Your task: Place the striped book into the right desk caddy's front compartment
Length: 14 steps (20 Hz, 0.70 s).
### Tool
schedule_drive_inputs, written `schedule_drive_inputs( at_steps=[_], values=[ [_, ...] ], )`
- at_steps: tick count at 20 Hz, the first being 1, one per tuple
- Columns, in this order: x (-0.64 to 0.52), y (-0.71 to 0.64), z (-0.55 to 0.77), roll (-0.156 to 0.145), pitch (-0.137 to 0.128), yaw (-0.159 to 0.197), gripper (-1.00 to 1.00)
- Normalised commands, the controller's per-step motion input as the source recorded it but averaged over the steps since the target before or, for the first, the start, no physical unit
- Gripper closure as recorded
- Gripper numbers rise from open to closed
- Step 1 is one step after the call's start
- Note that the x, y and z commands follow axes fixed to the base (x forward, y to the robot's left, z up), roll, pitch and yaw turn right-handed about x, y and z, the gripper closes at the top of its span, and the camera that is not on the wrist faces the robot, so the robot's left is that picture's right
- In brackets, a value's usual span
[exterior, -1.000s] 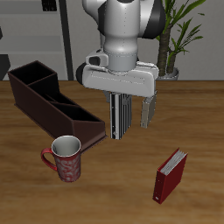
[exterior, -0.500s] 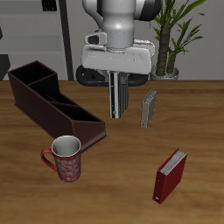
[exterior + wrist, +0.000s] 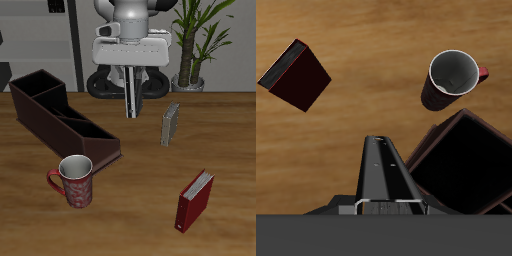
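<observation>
The striped book (image 3: 133,98) hangs upright in the air with my gripper (image 3: 132,76) shut on its top. It is well above the table, just behind and beside the near end of the right desk caddy (image 3: 45,112), a long dark maroon box with dividers. In the wrist view the striped book (image 3: 386,172) shows edge-on between my fingers, with the caddy's open compartment (image 3: 464,165) beside it.
A plain grey book (image 3: 171,125) stands upright close to the held book. A red book (image 3: 195,200) stands nearer the table's front edge. A patterned mug (image 3: 76,181) sits in front of the caddy's near end. A potted plant (image 3: 197,50) stands at the back.
My gripper has risen steadily with the striped book, lifting it off the table from beside the grey book. Nothing else has moved.
</observation>
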Motion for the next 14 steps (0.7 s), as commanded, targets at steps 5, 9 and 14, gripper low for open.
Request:
schedule_drive_inputs(
  at_steps=[5,9,14],
  values=[
    [-0.23,-0.13,-0.05,-0.018,0.019,0.079,1.0],
    [-0.35,-0.14,-0.08,-0.016,0.004,0.114,1.0],
    [-0.32,-0.16,0.02,-0.029,-0.013,0.094,1.0]
  ],
)
